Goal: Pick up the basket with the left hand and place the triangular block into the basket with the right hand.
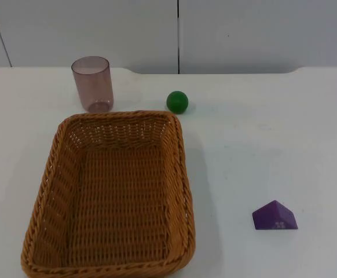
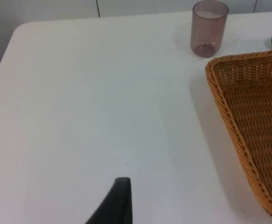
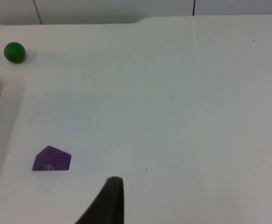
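left gripper point(image 2: 119, 205): over bare table left of the basket, jaw state can't be told | basket point(image 1: 110, 197): flat on table point(image 1: 261, 145), nothing inside | cup point(image 1: 91, 83), green ball point(image 1: 177, 102): behind basket | purple triangular block point(image 1: 274, 216): on table, well right of basket | right gripper point(image 3: 109, 203): near block, jaw state can't be told

Bright even overhead light; soft shadows right of basket point(image 1: 107, 197); no glare.

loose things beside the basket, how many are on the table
3: a translucent purple plastic cup just behind the woven wicker basket, a small green ball at its far right corner, and a purple triangular block to its right.
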You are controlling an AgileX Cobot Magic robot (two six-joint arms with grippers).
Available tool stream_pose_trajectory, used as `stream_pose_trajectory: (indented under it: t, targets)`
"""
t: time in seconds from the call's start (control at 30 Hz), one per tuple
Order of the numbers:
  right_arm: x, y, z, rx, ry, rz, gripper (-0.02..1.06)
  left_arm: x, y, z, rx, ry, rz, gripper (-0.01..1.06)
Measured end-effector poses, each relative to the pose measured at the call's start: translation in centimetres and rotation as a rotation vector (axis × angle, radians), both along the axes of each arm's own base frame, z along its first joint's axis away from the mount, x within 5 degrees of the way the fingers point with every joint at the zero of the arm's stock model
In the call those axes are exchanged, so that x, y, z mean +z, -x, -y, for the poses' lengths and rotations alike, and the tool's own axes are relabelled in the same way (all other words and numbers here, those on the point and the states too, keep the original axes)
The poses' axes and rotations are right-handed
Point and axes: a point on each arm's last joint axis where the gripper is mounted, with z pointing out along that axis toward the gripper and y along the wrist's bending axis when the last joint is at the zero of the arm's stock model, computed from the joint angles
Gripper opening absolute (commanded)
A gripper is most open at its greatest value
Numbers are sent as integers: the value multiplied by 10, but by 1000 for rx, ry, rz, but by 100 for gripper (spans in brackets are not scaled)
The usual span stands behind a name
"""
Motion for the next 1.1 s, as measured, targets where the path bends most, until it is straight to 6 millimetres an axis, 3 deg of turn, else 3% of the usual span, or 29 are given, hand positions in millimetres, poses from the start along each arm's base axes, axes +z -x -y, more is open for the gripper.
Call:
stream_pose_trajectory:
  t: [0.37,0.53,0.77,0.87,0.9,1.1]
  targets:
    - [0,0,0,7,13,0,105,0,0,0,0,0,0,105]
    - [13,-5,-1,13,10,21,105,8,-12,1,3,18,-37,105]
    - [39,-39,0,12,9,-10,105,23,-51,5,-10,71,-135,105]
    - [48,-68,0,12,9,-45,105,25,-79,7,-7,81,-210,105]
    - [48,-68,0,12,9,-45,105,25,-79,7,-7,81,-210,105]
    - [46,-114,0,13,9,-156,105,22,-120,9,-2,103,-311,105]
